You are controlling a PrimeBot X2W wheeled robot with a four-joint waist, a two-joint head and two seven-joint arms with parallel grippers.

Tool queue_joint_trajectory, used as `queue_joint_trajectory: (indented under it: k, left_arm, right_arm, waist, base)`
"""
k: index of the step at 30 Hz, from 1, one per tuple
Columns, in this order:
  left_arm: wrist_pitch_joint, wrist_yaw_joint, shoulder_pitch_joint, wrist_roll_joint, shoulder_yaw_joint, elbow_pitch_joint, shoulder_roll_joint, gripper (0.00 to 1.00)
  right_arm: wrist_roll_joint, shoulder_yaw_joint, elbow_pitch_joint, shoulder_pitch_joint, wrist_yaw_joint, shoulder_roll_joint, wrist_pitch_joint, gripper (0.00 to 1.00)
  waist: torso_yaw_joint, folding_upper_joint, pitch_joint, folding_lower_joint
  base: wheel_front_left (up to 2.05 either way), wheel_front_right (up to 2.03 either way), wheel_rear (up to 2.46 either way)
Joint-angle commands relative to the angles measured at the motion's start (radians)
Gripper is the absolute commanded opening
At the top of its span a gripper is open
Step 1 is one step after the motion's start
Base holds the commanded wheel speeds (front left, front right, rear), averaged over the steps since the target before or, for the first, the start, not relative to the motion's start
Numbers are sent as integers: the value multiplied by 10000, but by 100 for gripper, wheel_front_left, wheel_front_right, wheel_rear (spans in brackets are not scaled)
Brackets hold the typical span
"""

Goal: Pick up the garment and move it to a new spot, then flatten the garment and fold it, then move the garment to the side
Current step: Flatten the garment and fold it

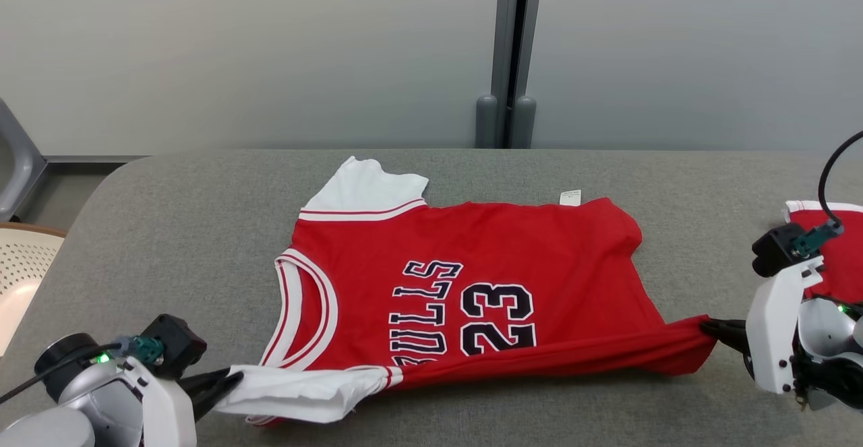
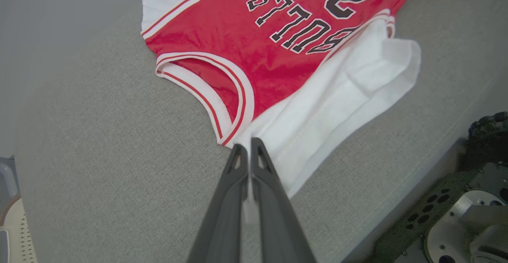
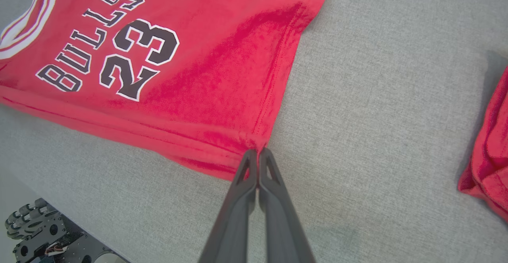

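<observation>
Red sleeveless fabric jersey with white trim lies spread at the middle of the grey cloth-covered table — relocation and flattening judged done. Toward the table's near edge, left pincer is clenched on the white shoulder corner and right pincer on the hem corner — folding and setting aside are left
</observation>
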State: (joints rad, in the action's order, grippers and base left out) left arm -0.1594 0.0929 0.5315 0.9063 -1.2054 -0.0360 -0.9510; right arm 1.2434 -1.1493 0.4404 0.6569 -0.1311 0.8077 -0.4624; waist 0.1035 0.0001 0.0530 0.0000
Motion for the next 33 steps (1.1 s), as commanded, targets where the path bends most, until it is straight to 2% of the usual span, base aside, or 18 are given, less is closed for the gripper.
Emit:
queue_joint_trajectory:
  k: [1, 15, 26, 27, 28, 29, 30, 31, 33]
  left_arm:
    - [-100, 85, 354, -128, 18, -205, 148, 0]
    - [-495, 387, 2348, -627, -469, -2366, 1727, 0]
    - [-231, 371, 2993, -790, -739, -3543, 2497, 0]
    - [-125, 372, 3036, -830, -739, -3673, 2557, 38]
    - [-10, 372, 3061, -826, -742, -3826, 2627, 43]
    - [137, 372, 3069, -791, -743, -3986, 2679, 53]
    - [328, 372, 3093, -748, -748, -4196, 2737, 96]
    - [514, 372, 3137, -735, -747, -4423, 2798, 100]
    - [988, 371, 3229, -770, -732, -4871, 2960, 100]
  right_arm:
    - [-169, 33, 124, 246, 7, -141, -47, 0]
    - [-1120, -214, 1234, 1557, 6, -1144, 107, 0]
    - [-955, -474, 1819, 1869, 6, -1528, 282, 0]
    - [-932, -449, 1891, 1902, 6, -1545, 383, 58]
    - [-935, -434, 1965, 1935, 6, -1591, 482, 100]
    - [-930, -427, 2037, 1950, 6, -1648, 572, 100]
    - [-867, -410, 2134, 1919, 6, -1693, 640, 100]
    - [-836, -406, 2209, 1877, 6, -1726, 712, 100]
    - [-873, -408, 2347, 1806, 6, -1754, 991, 100]
  waist:
    - [4, -1, -136, 0]
    - [-39, -1, -1439, 0]
    - [-86, -1, -1870, 0]
    - [-93, -1, -1887, 0]
    - [-99, -1, -1899, 0]
    - [-103, -1, -1909, 0]
    - [-104, -1, -1908, 0]
    - [-108, -1, -1893, 0]
    - [-112, -1, -1853, 0]
  base:
    - [0, 0, 0]
    - [0, 0, 0]
    - [0, 0, 0]
    - [0, 0, 0]
    - [0, 0, 0]
    - [0, 0, 0]
    - [0, 0, 0]
    - [0, 0, 0]
    - [0, 0, 0]
